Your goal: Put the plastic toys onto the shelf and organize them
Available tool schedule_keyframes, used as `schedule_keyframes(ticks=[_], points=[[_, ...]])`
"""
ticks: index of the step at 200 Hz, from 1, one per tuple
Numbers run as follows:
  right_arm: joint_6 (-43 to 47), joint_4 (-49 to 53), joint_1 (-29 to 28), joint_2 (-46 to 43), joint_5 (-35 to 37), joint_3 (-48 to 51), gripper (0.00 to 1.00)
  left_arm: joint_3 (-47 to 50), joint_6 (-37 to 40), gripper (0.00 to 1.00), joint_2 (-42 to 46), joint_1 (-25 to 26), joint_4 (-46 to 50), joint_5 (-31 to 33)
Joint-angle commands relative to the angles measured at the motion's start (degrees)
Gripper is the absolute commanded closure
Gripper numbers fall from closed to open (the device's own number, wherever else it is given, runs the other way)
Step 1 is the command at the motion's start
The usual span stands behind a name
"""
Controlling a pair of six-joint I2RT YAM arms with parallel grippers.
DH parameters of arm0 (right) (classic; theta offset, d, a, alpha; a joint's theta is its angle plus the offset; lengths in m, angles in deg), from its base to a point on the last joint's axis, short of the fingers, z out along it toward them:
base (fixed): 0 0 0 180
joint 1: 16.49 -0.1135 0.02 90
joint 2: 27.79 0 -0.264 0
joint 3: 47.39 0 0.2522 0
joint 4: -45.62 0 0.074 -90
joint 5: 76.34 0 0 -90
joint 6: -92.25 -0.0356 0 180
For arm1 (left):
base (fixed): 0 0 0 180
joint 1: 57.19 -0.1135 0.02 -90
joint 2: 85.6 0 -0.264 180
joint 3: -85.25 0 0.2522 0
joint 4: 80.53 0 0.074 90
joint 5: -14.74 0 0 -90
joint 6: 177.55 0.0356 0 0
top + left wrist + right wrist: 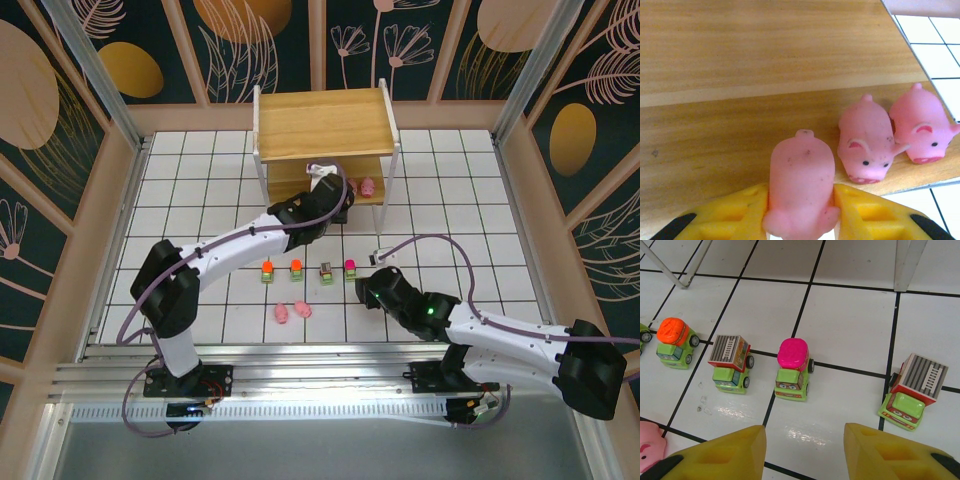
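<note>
Two left fingers pinch a pig, face hidden; right fingers gape empty, tips cropped.

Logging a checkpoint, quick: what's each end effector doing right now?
The left end effector is closed on a pink pig.
The right end effector is open, holding nothing.

Your white-shelled arms have black joints and purple cables; blocky yellow plastic fingers; green light on the right.
</note>
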Motion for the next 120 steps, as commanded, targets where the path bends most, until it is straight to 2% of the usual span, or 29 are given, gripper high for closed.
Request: schedule_keyframes(ticks=[1,120], points=[[0.25,-1.05,0.38,-0.80,0.17,0.80,0.54,-2.21,0.88,0.66,-1.52,-0.65,-1.52,-0.79],[0.34,-1.18,0.47,-1.09,0.03,0.97,0.54,-2.91,0.78,0.63,-3.05,-1.55,-2.04,-1.65]])
